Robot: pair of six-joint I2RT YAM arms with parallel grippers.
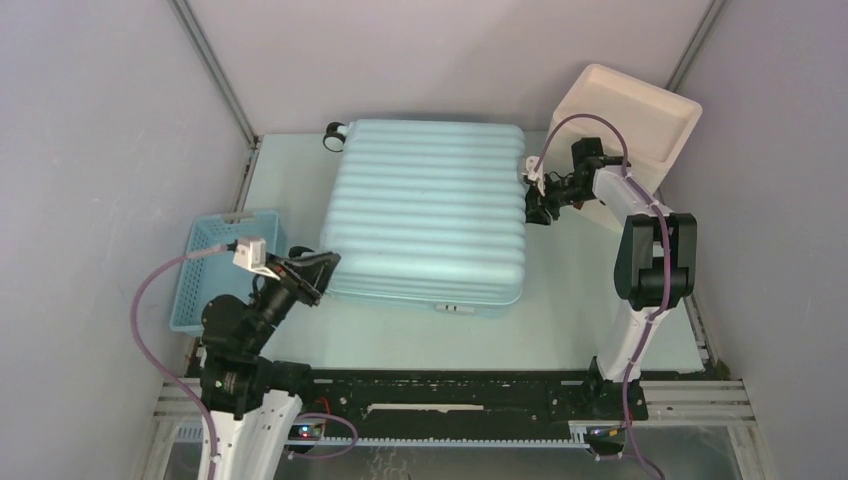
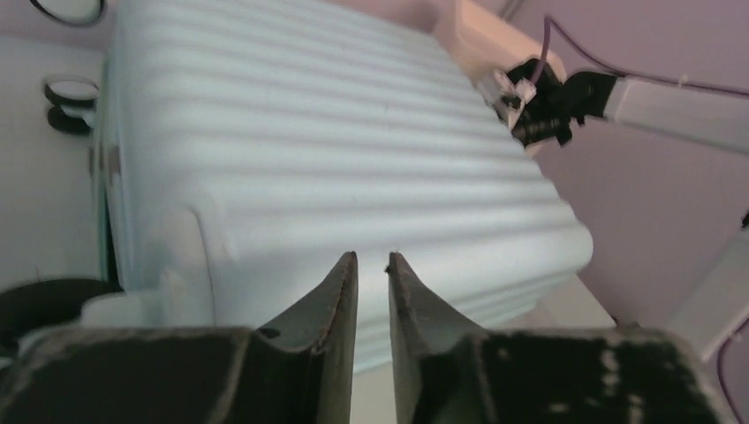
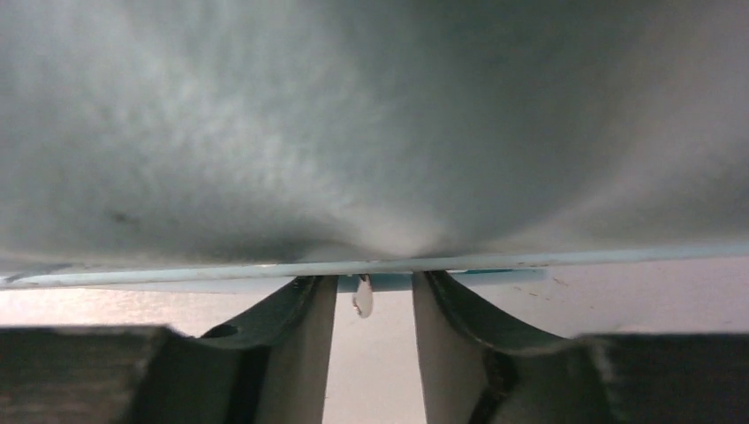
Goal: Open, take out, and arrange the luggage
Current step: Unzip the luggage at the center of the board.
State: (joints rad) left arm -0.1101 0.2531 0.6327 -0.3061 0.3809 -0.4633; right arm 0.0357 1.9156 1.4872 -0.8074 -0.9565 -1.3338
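The luggage [image 1: 425, 210], a pale mint-blue ribbed suitcase, lies flat and closed in the middle of the table. My left gripper [image 1: 322, 268] is at its near left corner. In the left wrist view the left gripper [image 2: 372, 258] shows only a narrow gap with nothing in it, and the ribbed shell [image 2: 336, 150] lies just beyond the tips. My right gripper [image 1: 535, 205] is against the suitcase's right side. In the right wrist view the right gripper [image 3: 374, 278] is open, tips up against the shell's edge [image 3: 530, 261]. A small white zip tab [image 3: 362, 299] hangs between the fingers, touching neither.
A small blue slatted basket [image 1: 225, 265] stands left of the suitcase, close behind my left arm. A cream-white box [image 1: 630, 125] leans at the back right, just behind my right arm. A black wheel [image 1: 335, 135] sticks out at the suitcase's far left corner. Walls enclose the table.
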